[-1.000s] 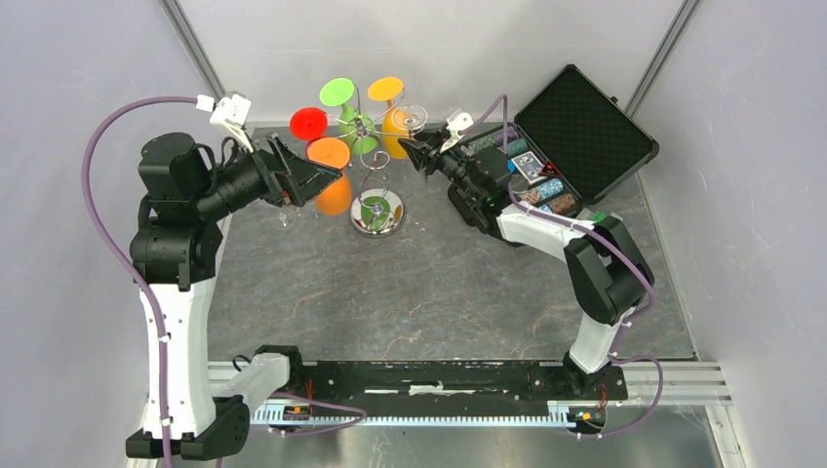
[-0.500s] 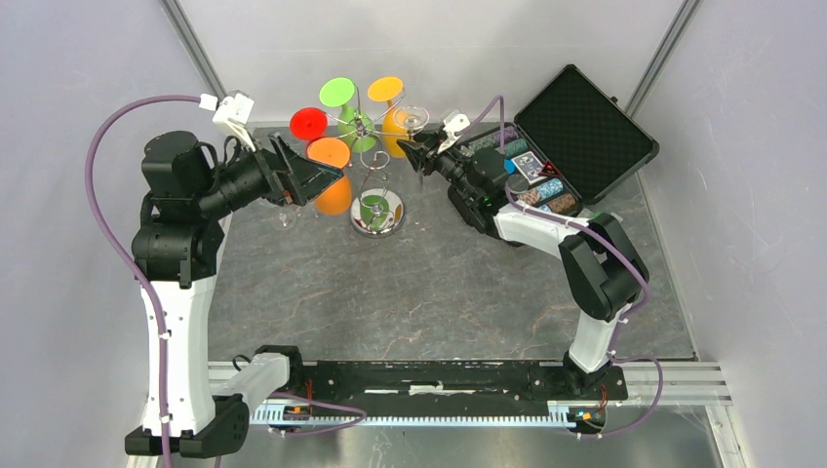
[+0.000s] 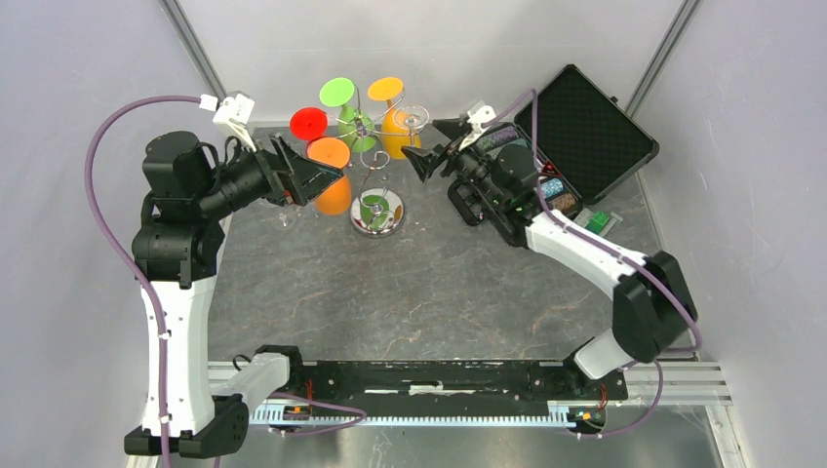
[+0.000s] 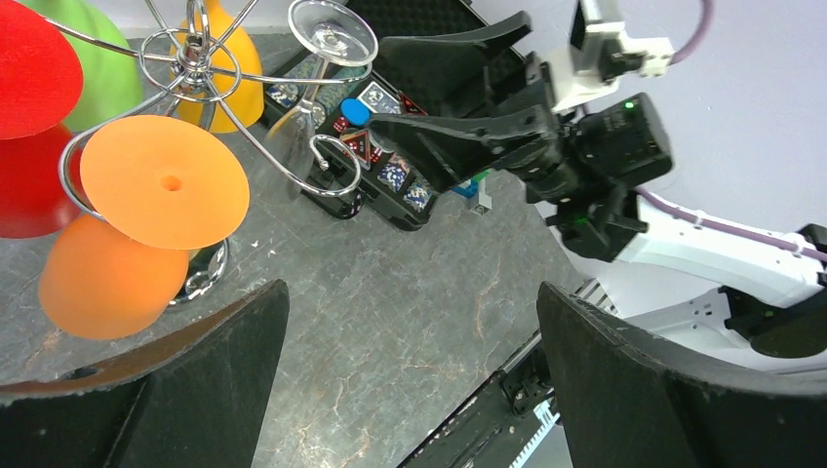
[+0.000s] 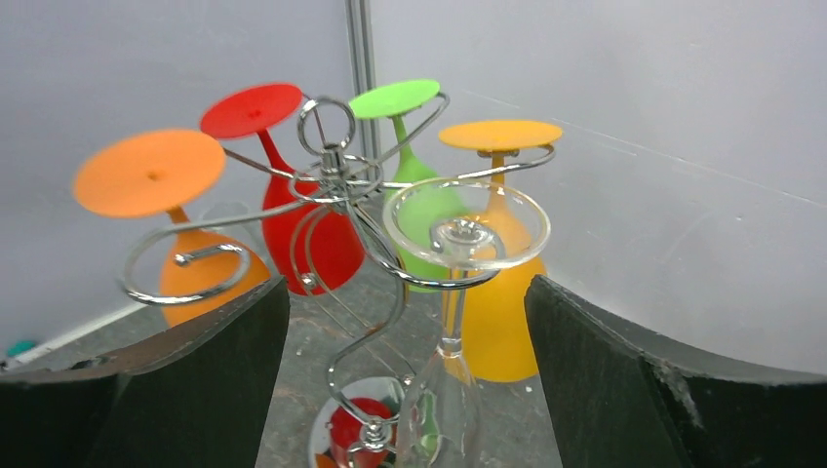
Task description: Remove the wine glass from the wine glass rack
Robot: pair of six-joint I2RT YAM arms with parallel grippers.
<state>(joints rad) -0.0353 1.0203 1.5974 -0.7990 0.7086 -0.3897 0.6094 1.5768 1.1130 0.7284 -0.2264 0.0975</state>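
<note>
The chrome wine glass rack [image 3: 363, 125] stands at the back on its round base [image 3: 378, 212]. A clear wine glass [image 3: 413, 118] hangs upside down from its right-hand arm; its foot [image 5: 466, 222] rests in the wire curl and its stem [image 5: 451, 327] points down. My right gripper [image 3: 426, 143] is open just right of that glass. In the right wrist view the stem lies ahead of my right gripper [image 5: 405, 285], in line with the gap, untouched. My left gripper [image 3: 327, 175] is open and empty beside the orange glass [image 3: 333, 192], with only tabletop in its [image 4: 412, 292] gap.
Red [image 3: 308, 123], green [image 3: 338, 92] and yellow [image 3: 388, 90] glasses also hang on the rack. An open black case [image 3: 585, 122] of poker chips lies behind the right arm. A small green piece [image 3: 598, 220] lies by the case.
The right gripper's fingers have spread from half closed to wide open, and its arm has swung its elbow out to the right. The left arm has stayed put.
</note>
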